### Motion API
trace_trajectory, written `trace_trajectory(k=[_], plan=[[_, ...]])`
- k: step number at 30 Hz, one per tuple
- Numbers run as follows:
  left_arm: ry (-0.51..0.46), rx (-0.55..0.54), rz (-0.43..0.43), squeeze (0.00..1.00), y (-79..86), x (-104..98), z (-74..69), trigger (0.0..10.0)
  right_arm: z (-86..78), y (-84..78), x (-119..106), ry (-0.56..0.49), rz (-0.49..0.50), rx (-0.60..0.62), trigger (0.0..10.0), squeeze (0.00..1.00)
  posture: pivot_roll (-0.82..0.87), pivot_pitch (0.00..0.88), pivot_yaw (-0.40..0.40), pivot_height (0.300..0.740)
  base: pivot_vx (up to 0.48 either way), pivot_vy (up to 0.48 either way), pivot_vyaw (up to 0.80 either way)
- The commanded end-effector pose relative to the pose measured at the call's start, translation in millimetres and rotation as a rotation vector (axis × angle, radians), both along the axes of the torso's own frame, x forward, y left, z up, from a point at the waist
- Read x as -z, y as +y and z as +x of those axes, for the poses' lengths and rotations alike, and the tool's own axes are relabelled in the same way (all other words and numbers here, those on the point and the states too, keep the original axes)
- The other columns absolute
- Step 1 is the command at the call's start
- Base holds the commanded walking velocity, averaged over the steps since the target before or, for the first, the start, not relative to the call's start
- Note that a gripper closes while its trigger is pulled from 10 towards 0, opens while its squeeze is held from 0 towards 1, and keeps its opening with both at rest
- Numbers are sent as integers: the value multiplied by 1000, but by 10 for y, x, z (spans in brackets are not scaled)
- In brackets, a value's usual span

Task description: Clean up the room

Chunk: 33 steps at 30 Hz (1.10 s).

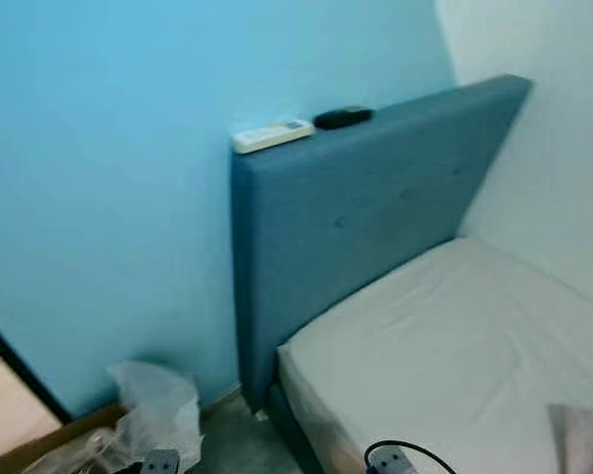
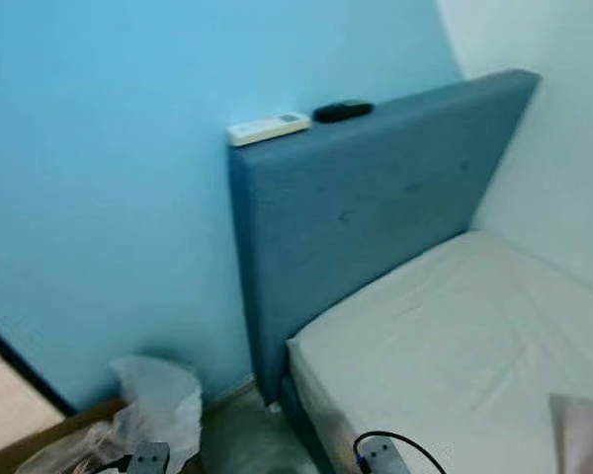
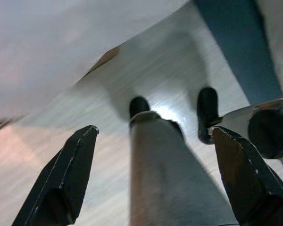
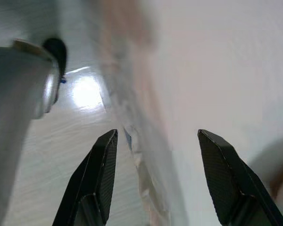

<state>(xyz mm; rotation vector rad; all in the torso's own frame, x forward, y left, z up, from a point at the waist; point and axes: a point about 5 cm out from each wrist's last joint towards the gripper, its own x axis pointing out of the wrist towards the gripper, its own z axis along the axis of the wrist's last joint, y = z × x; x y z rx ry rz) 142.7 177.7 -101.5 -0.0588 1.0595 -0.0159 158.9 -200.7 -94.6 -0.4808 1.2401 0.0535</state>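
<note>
A white remote [image 1: 272,134] and a small black object [image 1: 343,118] lie on top of the blue padded headboard [image 1: 366,217]. Below it is the bed's bare white mattress [image 1: 455,346]. A crumpled clear plastic bag [image 1: 156,410] sits by the wall at the lower left, over a brown cardboard edge [image 1: 40,442]. Both arms hang low. My left gripper [image 3: 155,132] is open over the grey floor [image 3: 47,155], above the robot's own leg [image 3: 165,174]. My right gripper [image 4: 158,134] is open beside the bed's pale side [image 4: 217,80], holding nothing.
The blue wall [image 1: 99,178] runs behind the headboard and a white wall [image 1: 563,168] stands along the bed's far side. A grey cloth or pillow corner [image 1: 583,439] lies on the mattress at the lower right. A narrow strip of floor [image 1: 242,439] separates bag and bed.
</note>
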Motion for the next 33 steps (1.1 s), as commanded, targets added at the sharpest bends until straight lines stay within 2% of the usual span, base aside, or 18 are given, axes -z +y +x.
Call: trace_trajectory(k=[1,4,6,8,9,10,12,13,15,19,20,21,23,24,25,33], plan=[[20,-1,-12,0,-16,16,-35,10000,5,-62,-12,-17,-6,64,10000,0,5,0,-64,740,0,0,-719],[17,-2,-12,0,-13,12,-26,10000,47,-76,-32,-42,-7,89,10000,0,5,0,-63,740,0,0,-719],[7,-5,-15,0,-14,5,-7,10000,184,-126,-102,-111,-16,151,10000,0,3,0,-62,740,0,0,-719],[3,-6,-16,0,-16,2,0,10000,240,-147,-133,-138,-19,175,10000,0,3,0,-62,740,0,0,-719],[-3,-9,-17,0,2,-3,6,10000,316,-321,-210,-185,-36,229,10000,0,4,0,-63,740,0,0,-712],[-3,-9,-17,0,2,-3,6,10000,316,-321,-210,-185,-36,229,10000,0,4,0,-63,740,0,0,-712],[-8,-13,-16,0,31,-8,8,10000,404,-581,-332,-245,-59,294,10000,0,3,0,-65,740,0,0,-716],[-9,-15,-16,0,42,-9,6,10000,472,-654,-396,-279,-60,319,10000,0,3,0,-69,740,0,0,-719],[-9,-15,-16,0,42,-9,6,10000,472,-654,-396,-279,-60,319,10000,0,3,0,-69,740,0,0,-719],[-10,-17,-15,0,58,-9,1,10000,599,-683,-484,-331,-55,337,10000,0,3,0,-71,740,0,0,-719],[-10,-19,-14,0,69,-9,-4,10000,703,-678,-551,-372,-46,342,10000,0,2,0,-73,740,0,0,-712],[-10,-19,-14,0,69,-9,-4,10000,703,-678,-551,-372,-46,342,10000,0,2,0,-73,740,0,0,-712],[-9,-20,-13,0,86,-8,-13,10000,855,-656,-651,-435,-31,340,10000,0,3,0,-74,740,0,0,-712],[-9,-20,-13,0,86,-8,-13,10000,855,-656,-651,-435,-31,340,10000,0,3,0,-74,740,0,0,-712],[-9,-22,-14,0,92,-7,-19,10000,938,-637,-708,-472,-31,329,10000,0,3,0,-75,740,0,0,-719],[-13,-30,-24,0,94,-8,-20,10000,1082,-621,-824,-543,-34,318,10000,0,4,0,-74,740,0,0,-719]])
